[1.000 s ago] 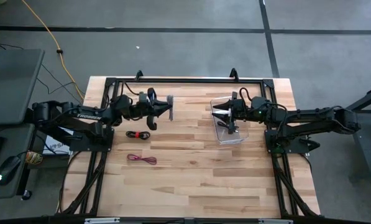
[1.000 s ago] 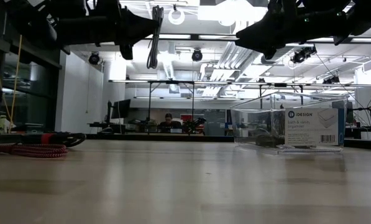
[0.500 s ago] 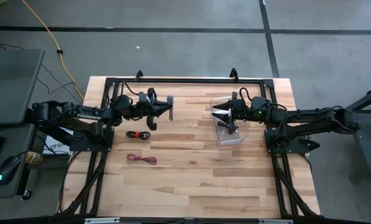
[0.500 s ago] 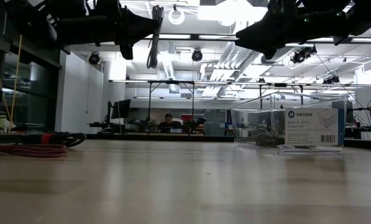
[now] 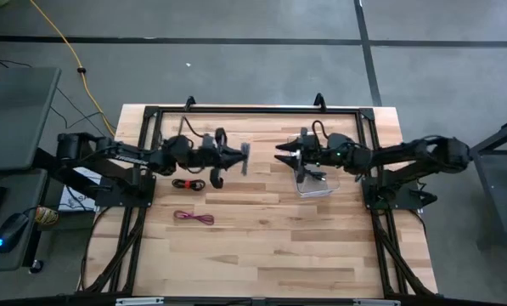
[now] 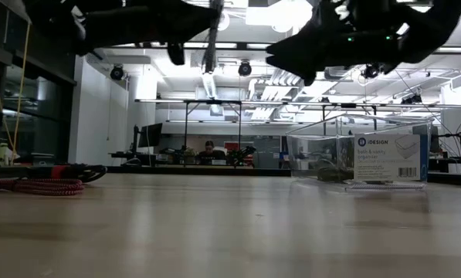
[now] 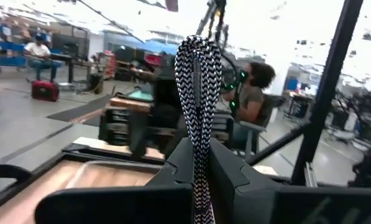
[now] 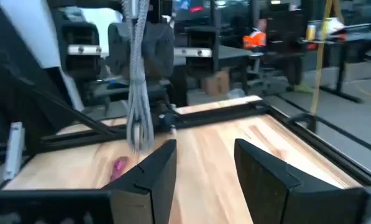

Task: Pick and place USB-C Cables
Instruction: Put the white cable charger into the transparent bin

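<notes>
Above the table (image 5: 261,246), the grey cable (image 5: 245,158) is held clamped in the left gripper (image 5: 236,157) and presented toward the right gripper (image 5: 280,159), whose fingers stand apart just short of it, apparently for a handover. Compared with a second ago, both grippers have been brought toward each other, the right one away from the clear box (image 5: 317,183).
</notes>
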Robot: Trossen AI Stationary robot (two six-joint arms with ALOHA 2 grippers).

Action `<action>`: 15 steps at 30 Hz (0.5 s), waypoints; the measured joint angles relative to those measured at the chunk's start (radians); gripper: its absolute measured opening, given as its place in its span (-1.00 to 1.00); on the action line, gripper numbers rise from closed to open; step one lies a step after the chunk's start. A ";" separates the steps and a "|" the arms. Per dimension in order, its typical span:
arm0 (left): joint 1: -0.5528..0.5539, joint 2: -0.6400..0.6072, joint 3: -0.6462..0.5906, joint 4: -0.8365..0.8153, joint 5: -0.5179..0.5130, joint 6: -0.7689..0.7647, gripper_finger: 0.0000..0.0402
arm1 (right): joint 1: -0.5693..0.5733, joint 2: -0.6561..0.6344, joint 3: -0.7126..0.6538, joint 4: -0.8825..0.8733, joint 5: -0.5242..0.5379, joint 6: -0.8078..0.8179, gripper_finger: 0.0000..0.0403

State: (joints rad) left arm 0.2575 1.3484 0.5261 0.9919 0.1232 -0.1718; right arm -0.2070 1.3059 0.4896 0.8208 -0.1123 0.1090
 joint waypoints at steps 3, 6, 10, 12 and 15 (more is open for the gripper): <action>-0.039 0.064 0.057 0.002 -0.018 0.028 -1.00 | 0.000 0.075 0.055 0.010 -0.077 0.030 -0.24; -0.064 0.118 0.101 -0.001 -0.035 0.053 -1.00 | 0.009 0.140 0.112 0.007 -0.169 0.042 -0.24; -0.077 0.154 0.137 0.000 -0.038 0.071 -1.00 | 0.029 0.188 0.167 0.007 -0.250 0.041 -0.24; -0.077 0.161 0.142 -0.001 -0.038 0.071 -1.00 | 0.042 0.189 0.176 0.006 -0.273 0.031 -0.24; -0.077 0.162 0.142 0.001 -0.038 0.071 -1.00 | 0.061 0.182 0.179 -0.001 -0.287 -0.004 -0.24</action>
State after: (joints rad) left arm 0.1802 1.5101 0.6682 0.9926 0.0853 -0.1009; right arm -0.1463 1.4878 0.6686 0.8198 -0.3993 0.1049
